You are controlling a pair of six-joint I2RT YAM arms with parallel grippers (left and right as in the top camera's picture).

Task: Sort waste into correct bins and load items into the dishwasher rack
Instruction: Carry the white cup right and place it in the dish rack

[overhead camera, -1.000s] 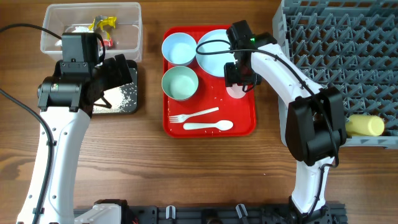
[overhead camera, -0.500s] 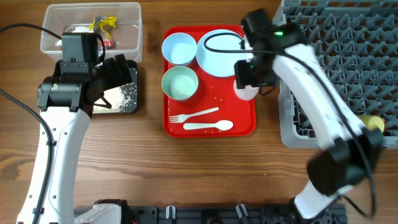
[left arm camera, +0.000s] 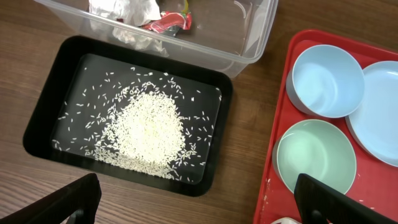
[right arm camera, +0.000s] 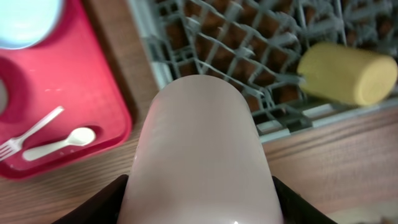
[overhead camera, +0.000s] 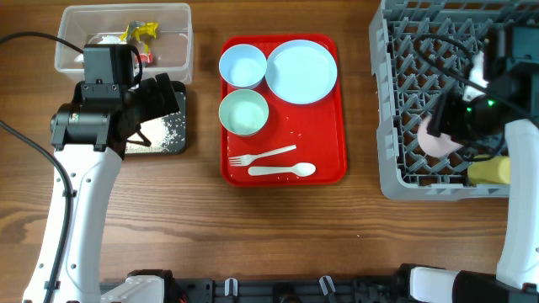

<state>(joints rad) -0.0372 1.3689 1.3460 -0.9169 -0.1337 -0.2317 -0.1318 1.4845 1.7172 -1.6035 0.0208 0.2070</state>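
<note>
Left claw (left arm camera: 196,186): spread wide, holding nothing, above the black tub (left arm camera: 37,134) with rice (left arm camera: 146,127) heaped inside. A careless dip here would likely scatter grains onto the counter (left arm camera: 249,143).

Tray (overhead camera: 333,164): bowls (overhead camera: 242,65), plate (overhead camera: 301,71), fork (overhead camera: 261,156) and spoon (overhead camera: 282,171) not yet loaded.

Rack (overhead camera: 387,126): right claw (right arm camera: 198,204) grips the whitish cup (right arm camera: 199,124) across its body, over the rack's front rows, near the yellow cup (right arm camera: 345,73) lying on its side.

Risks, as I judge them:
- The smooth wall may slip in the grip.
- Released onto peg tips, the cup may topple.
- So close to the front rim, it could roll out onto the counter.
- Lowering may nudge the yellow cup.
</note>
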